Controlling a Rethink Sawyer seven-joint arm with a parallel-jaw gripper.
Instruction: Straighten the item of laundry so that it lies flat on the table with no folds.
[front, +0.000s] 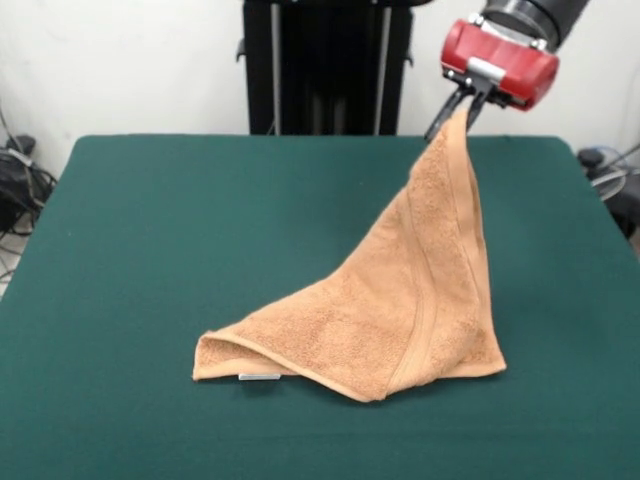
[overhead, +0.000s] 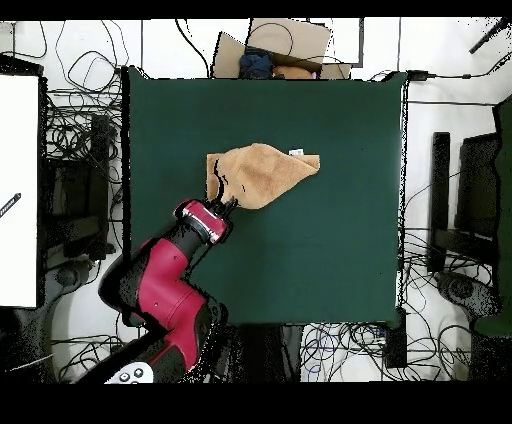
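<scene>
Front view: towel (front: 405, 310) sits right of centre on table (front: 150, 250), lower edge on the surface in frame's lower middle, one corner raised toward upper right. Gripper (front: 458, 108) at upper right, directly above, pinching that corner. Tag (front: 259, 377) under towel's lower-left edge. Overhead view: towel (overhead: 265, 172) in table's (overhead: 330, 250) upper-middle area; gripper (overhead: 224, 206) at towel's lower-left.

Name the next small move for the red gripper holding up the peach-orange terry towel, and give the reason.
Probably draw the red gripper sideways, away from the resting end, then lower it. It is shut on one corner of the peach-orange terry towel, lifted off the dark green felt table, while the end by the white tag lies folded over.
</scene>
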